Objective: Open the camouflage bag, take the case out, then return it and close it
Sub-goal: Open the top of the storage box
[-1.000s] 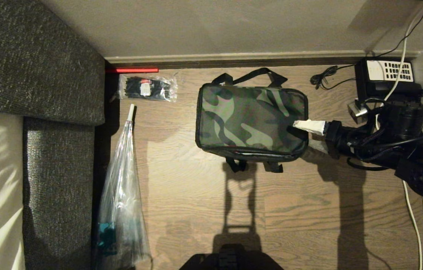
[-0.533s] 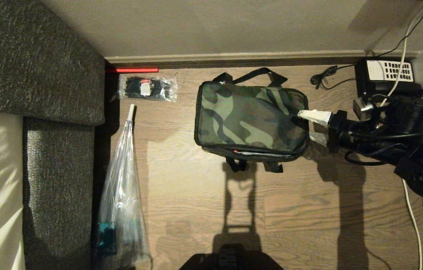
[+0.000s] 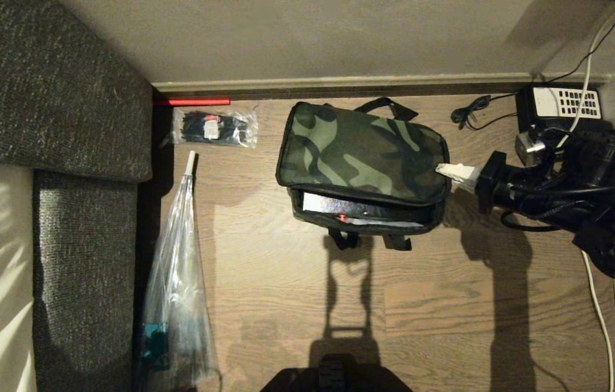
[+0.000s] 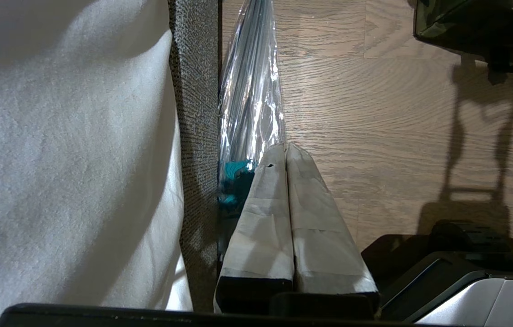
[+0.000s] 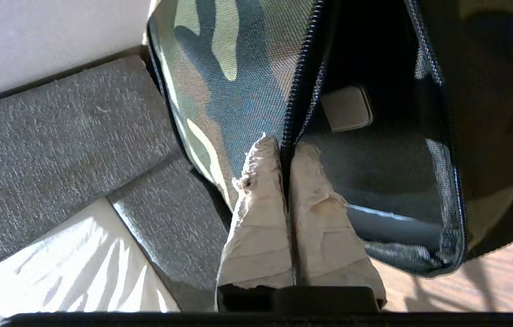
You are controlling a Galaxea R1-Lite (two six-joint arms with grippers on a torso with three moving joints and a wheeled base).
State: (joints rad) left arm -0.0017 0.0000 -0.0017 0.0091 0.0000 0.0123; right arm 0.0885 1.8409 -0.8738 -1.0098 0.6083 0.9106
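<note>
The camouflage bag (image 3: pixel 361 158) sits on the wood floor near the wall, and its lid (image 5: pixel 220 81) is raised along the front. In the gap lies the case (image 3: pixel 334 205), flat, black and shiny, with a small red spot on its edge. My right gripper (image 3: pixel 440 170) is at the bag's right end, shut on the lid's zipper edge (image 5: pixel 299 100). The dark interior shows beside the gripper (image 5: pixel 284 147) in the right wrist view. My left gripper (image 4: pixel 286 147) is shut and empty, parked low beside the sofa.
A grey sofa (image 3: pixel 56 109) fills the left side. A long clear plastic umbrella (image 3: pixel 176 283) and a packet of black ties (image 3: pixel 214 128) lie beside it. A black desk phone (image 3: pixel 563 109) with cables sits at the far right by the wall (image 3: pixel 340 38).
My right gripper closed on the lid's right edge and lifted it back toward the wall. The bag now gapes along the front and shows the case.
</note>
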